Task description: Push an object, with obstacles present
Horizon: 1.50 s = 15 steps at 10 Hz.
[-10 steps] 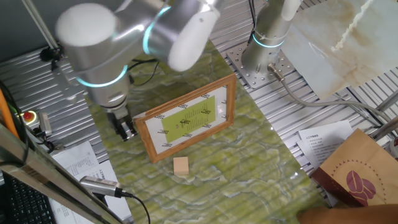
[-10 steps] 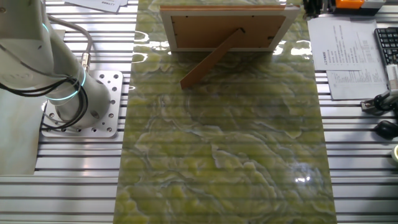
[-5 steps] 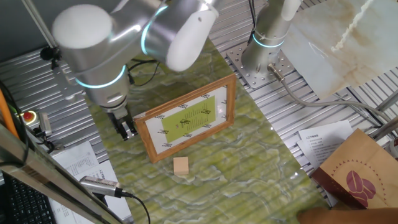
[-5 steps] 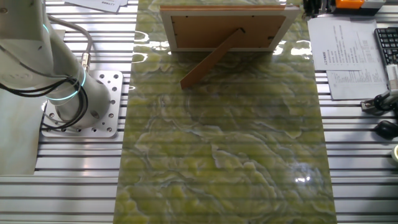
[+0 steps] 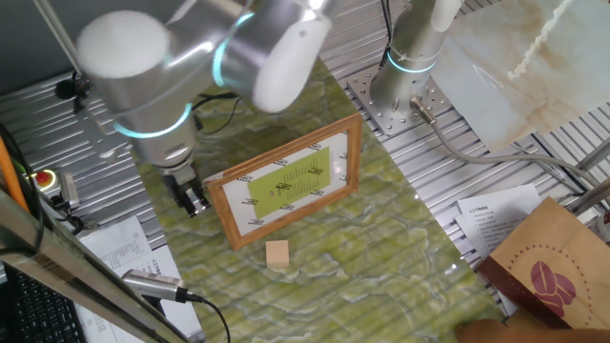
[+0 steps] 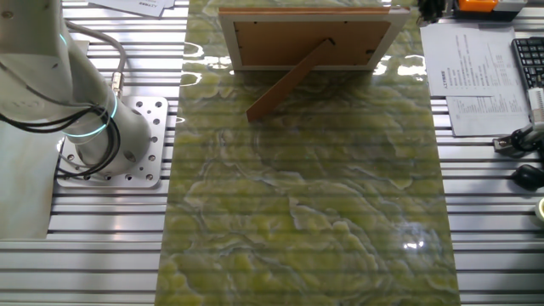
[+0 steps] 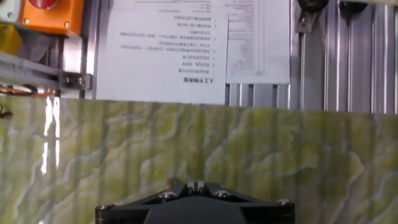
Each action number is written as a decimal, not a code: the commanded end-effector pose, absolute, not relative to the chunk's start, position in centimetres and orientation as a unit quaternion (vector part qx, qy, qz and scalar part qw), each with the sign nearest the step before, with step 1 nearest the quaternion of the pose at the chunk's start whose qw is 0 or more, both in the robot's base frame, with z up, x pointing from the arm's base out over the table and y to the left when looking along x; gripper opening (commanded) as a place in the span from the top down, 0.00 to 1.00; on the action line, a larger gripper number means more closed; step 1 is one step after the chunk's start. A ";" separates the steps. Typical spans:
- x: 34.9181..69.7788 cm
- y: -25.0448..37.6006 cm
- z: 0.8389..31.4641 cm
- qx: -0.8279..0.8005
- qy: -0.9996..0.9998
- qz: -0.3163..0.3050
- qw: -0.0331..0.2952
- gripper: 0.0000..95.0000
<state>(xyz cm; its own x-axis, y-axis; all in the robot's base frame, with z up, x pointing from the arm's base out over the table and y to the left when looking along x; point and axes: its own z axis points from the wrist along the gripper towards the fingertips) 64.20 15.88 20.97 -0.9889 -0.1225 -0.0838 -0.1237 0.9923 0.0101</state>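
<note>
The small light-brown wooden cube [image 5: 277, 253] lies on the green marbled mat [image 5: 381, 248], just in front of the picture frame [image 5: 286, 181]. The frame stands upright with a light wood border and a yellow-green sheet. My gripper [image 5: 193, 197] hangs well above the mat at the frame's left end, apart from the cube, with its fingers together and nothing between them. In the hand view the gripper [image 7: 196, 185] shows at the bottom edge over the mat. The other fixed view shows the frame's back [image 6: 310, 38] with its prop leg; the cube is hidden behind it.
A brown coffee-bean paper bag [image 5: 548, 267] and a printed sheet [image 5: 500, 210] lie to the right of the mat. The arm's base [image 5: 405, 86] stands at the back. An orange box with a red button [image 7: 53, 12] and papers [image 7: 168, 43] lie beyond the mat's edge.
The arm's upper links have shifted slightly to the left. The gripper stays in nearly the same place. The cube and the frame have not moved.
</note>
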 end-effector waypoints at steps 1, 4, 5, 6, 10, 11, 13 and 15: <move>66.2 15.4 22.3 -0.061 0.998 0.010 0.007 1.00; 68.6 14.4 23.3 -0.061 0.998 0.012 0.007 1.00; 69.5 13.4 23.6 -0.065 0.998 0.011 0.002 1.00; 69.8 12.3 23.5 -0.072 0.997 0.010 0.002 1.00; 69.9 7.4 22.4 -0.101 0.995 0.012 -0.006 1.00; 69.8 6.6 22.4 -0.105 0.994 0.012 -0.010 1.00; 69.6 5.2 22.0 -0.102 0.995 0.013 -0.017 1.00; 68.3 3.5 21.1 -0.101 0.995 0.013 -0.009 1.00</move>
<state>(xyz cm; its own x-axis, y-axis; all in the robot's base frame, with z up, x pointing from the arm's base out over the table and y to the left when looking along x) 68.87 3.61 21.15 -0.9790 -0.2003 0.0383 -0.1989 0.9793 0.0379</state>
